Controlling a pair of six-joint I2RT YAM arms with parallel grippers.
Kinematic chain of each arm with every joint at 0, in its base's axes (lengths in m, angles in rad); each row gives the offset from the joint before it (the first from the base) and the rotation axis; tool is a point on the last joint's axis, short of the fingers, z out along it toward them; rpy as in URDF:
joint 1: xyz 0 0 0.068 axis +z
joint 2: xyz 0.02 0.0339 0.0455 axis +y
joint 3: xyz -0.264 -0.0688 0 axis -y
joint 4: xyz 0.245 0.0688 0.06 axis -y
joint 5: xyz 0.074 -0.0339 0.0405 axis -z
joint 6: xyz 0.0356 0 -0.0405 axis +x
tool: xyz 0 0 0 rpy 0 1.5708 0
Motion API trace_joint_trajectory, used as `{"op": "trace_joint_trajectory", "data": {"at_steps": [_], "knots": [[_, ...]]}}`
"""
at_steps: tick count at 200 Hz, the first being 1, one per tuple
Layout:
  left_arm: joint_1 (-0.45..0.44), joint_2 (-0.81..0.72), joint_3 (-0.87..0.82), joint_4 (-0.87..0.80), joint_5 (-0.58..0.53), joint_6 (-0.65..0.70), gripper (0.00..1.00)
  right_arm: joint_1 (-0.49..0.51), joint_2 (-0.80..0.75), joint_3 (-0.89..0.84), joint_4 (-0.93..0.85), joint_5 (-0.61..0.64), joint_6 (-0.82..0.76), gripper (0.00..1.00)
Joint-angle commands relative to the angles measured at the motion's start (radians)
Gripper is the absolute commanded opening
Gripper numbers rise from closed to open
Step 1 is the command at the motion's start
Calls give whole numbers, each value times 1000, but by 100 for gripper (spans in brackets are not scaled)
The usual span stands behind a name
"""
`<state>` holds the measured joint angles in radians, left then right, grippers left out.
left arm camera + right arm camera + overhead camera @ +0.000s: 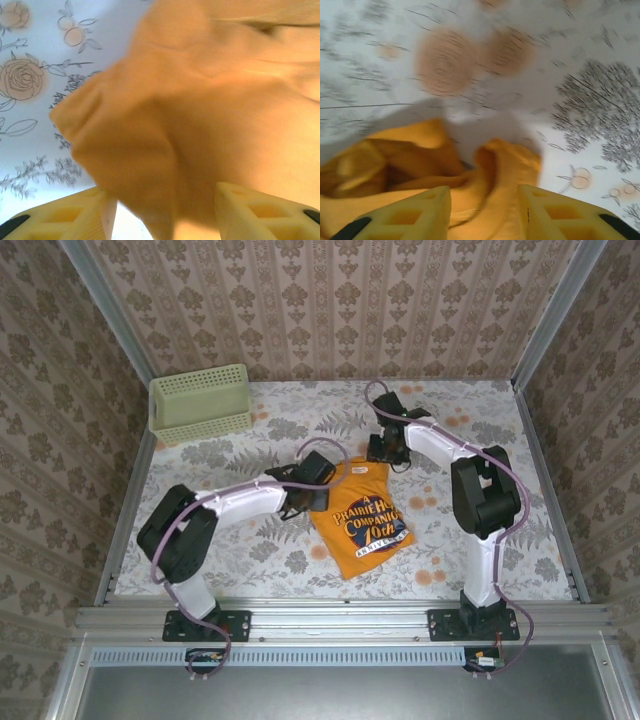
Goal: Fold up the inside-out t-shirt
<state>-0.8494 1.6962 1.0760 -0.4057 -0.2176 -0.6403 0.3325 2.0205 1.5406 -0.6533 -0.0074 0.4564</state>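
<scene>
The orange-yellow t-shirt (362, 525) lies on the floral tablecloth with its dark blue and white lettering facing up. My left gripper (320, 495) sits at the shirt's upper left corner. In the left wrist view a plain fold of the shirt (210, 115) dips between the spread yellow fingers (260, 212), and that gripper (167, 220) is open. My right gripper (386, 460) is at the shirt's top edge. There, bunched cloth (395, 165) lies between its wide-apart fingers (415, 212), and the gripper (485, 215) is open.
A pale green mesh basket (200, 402) stands at the back left of the table. Patterned walls close in the back and both sides. Bare tablecloth (500, 430) stretches to the right and left of the shirt.
</scene>
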Motion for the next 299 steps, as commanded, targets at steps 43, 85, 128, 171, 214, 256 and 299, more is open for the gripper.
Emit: {"op": "trace_joint_trajectory", "data": {"at_steps": [43,85,128,171,214,256,299], "knots": [[-229,13,29,44,76,-19,57,-10,56,-37,75,-130,57,49],[-258,88,-42,81,159,-9,58,-9,104,41,54,-139,44,11],[-263,91,-108,49,140,-2,58,13,63,131,-4,29,-19,0],[-283,79,-168,63,123,-19,58,43,63,201,-32,140,-110,0],[-277,11,-148,52,82,-5,61,47,90,202,-40,138,-121,20],[-183,-131,-103,24,84,4,71,15,-17,149,-53,107,-133,56],[21,-274,-196,66,112,-148,85,1,-149,-62,27,68,-96,78]]}}
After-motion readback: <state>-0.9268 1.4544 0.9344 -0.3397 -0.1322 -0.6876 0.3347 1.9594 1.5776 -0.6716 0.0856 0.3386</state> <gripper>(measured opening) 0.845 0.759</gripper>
